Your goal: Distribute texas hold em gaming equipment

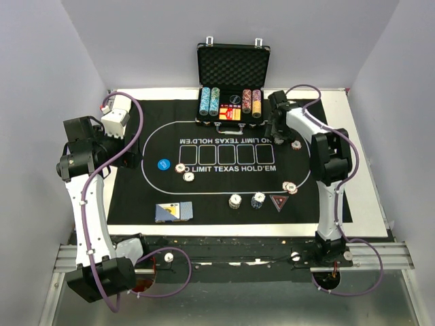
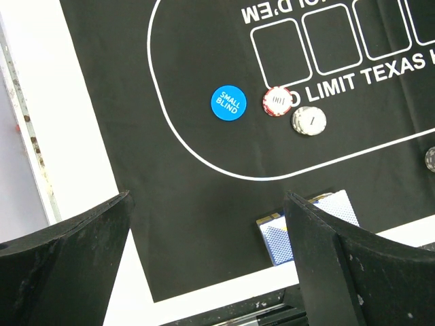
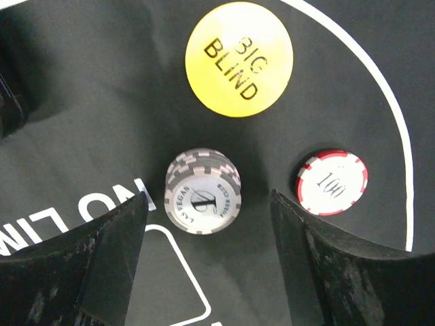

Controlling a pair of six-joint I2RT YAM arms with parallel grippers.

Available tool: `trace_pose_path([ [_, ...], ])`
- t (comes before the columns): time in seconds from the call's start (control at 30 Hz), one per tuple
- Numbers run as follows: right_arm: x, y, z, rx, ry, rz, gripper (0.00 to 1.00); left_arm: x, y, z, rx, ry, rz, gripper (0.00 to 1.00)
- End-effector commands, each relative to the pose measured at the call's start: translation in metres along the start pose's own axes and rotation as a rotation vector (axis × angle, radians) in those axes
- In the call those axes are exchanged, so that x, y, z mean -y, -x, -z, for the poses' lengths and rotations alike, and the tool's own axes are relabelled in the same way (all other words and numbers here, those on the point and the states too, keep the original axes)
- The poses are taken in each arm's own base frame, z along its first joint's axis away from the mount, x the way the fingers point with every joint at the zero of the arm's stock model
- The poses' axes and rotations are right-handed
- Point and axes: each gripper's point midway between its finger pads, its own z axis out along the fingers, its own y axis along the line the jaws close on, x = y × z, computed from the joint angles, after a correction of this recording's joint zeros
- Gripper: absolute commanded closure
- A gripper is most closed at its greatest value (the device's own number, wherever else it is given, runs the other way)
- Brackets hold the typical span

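The right claw [image 3: 207, 204] stands apart around a grey chip stack [image 3: 202, 191], which sits on the black mat [image 3: 81, 102] clear of both fingers. Just outside one finger lies a red 100 chip [image 3: 332, 182], and ahead is a yellow button [image 3: 239, 59]. The left claw [image 2: 207, 198] gapes wide, holding nothing. One of its fingers half hides the blue-backed cards [image 2: 340, 212]. Ahead lie a blue button [image 2: 228, 103], a red-rimmed chip [image 2: 278, 101] and a white chip [image 2: 309, 121]. An edge chip [image 2: 431, 159] is cut off.

Small grey chip stack [image 3: 202, 192] upright near yellow BIG BLIND button [image 3: 239, 58], red-edged 100 chip [image 3: 332, 183] flat alongside.
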Motion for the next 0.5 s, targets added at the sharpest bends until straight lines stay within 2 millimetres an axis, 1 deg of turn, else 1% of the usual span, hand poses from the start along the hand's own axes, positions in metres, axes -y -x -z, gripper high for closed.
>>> trace_pose_path([
  [0.0, 0.002, 0.012, 0.038, 0.065, 0.032, -0.033, 0.18, 0.0, 0.002, 0.007, 0.011, 0.014, -0.013, 0.01],
  [0.03, 0.0, 0.012, 0.048, 0.083, 0.04, -0.029, 0.16, 0.0, 0.002, 0.007, 0.013, 0.014, -0.011, 0.01],
  [0.1, -0.012, 0.009, 0.077, 0.13, 0.072, -0.002, 0.13, 0.001, 0.002, 0.008, 0.014, 0.013, -0.009, 0.01],
  [0.17, -0.027, -0.002, 0.105, 0.164, 0.111, 0.041, 0.1, 0.002, 0.002, 0.008, 0.017, 0.009, -0.009, 0.01],
  [0.27, -0.057, -0.04, 0.14, 0.169, 0.202, 0.144, 0.07, 0.002, 0.002, 0.008, 0.015, 0.009, -0.01, 0.01],
  [0.37, -0.083, -0.088, 0.165, 0.135, 0.312, 0.258, 0.05, 0.001, 0.001, 0.007, 0.011, 0.012, -0.009, 0.01],
  [0.47, -0.103, -0.133, 0.185, 0.086, 0.456, 0.38, 0.03, 0.001, -0.001, 0.006, 0.007, 0.008, -0.011, 0.01],
])
